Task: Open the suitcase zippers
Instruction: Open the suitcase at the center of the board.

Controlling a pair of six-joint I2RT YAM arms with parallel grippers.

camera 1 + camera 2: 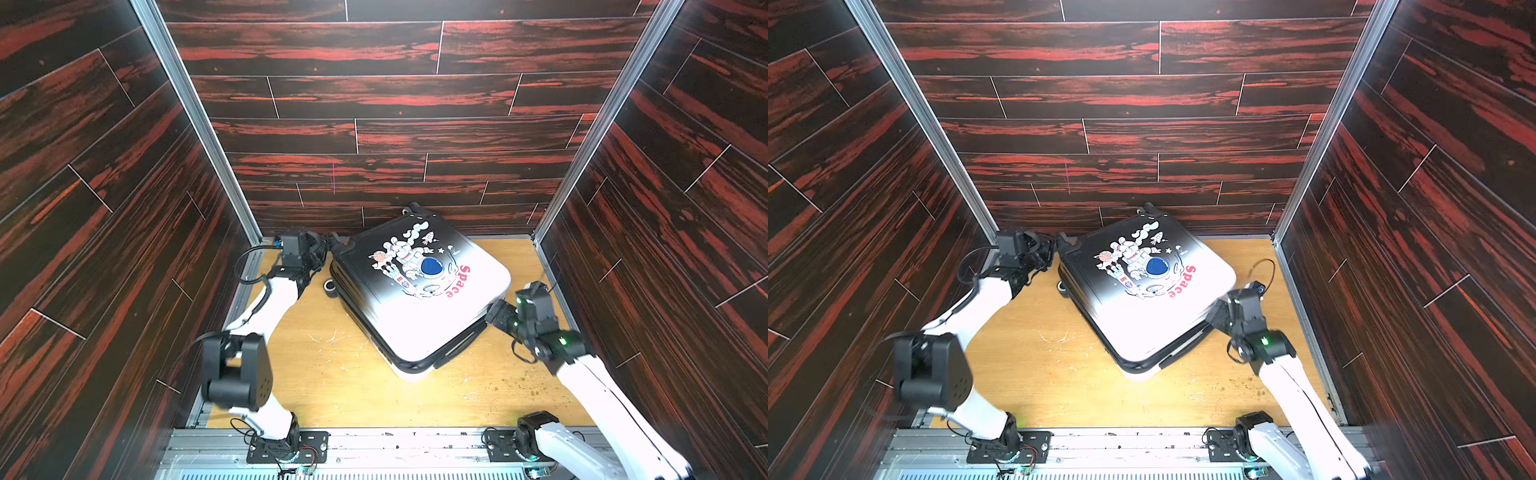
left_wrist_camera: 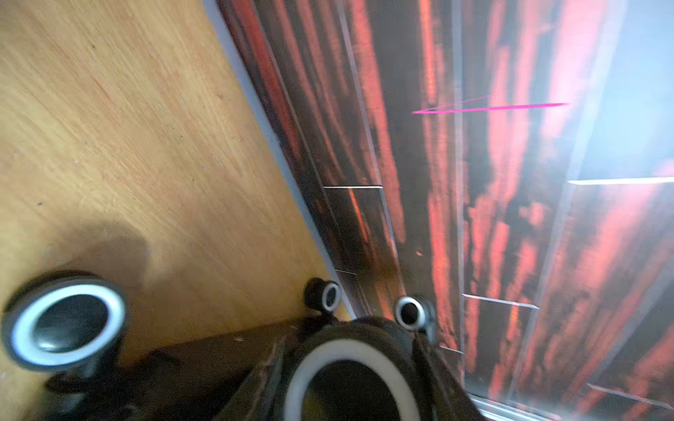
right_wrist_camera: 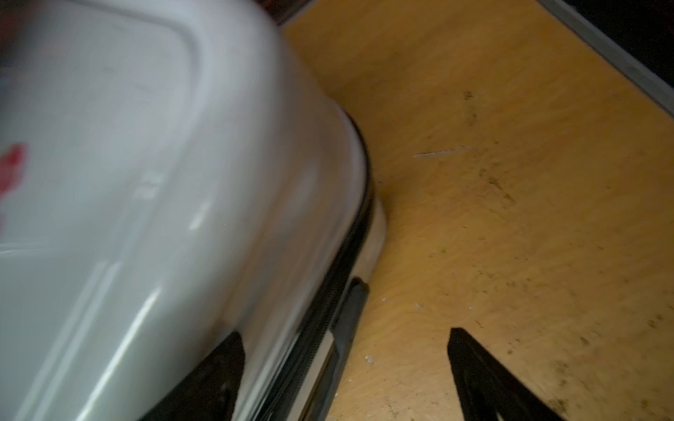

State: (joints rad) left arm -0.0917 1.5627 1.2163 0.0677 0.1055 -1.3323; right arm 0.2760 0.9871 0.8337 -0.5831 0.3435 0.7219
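The suitcase (image 1: 419, 291) lies flat on the wooden table (image 1: 332, 382), printed shell up. It is turned on the diagonal, with its black wheeled end towards the back wall (image 1: 374, 124) and its white end towards the robot. The shell looks rigid and glossy, so pads would likely skate on it, and the case is probably light enough to slide across the smooth wood when tugged. The zippers (image 3: 317, 328) run as a thin black track round the rim between the two halves. That track is the soft, flexible part, and the place to take hold is a pull tab rather than the shell. No pull can be made out in any view, possibly because of blur.

The right gripper (image 1: 495, 311) is at the white end's side edge with its jaws spread wide and nothing clamped. One of its fingers (image 3: 470, 364) is over the table and the other is over the shell, with the zipper track between them. The left gripper (image 1: 334, 243) sits against the wheeled corner, close to the wheels (image 2: 65, 324). Whether its jaws are parted or pinching anything cannot be told. Bracing that corner should keep the case from sliding.
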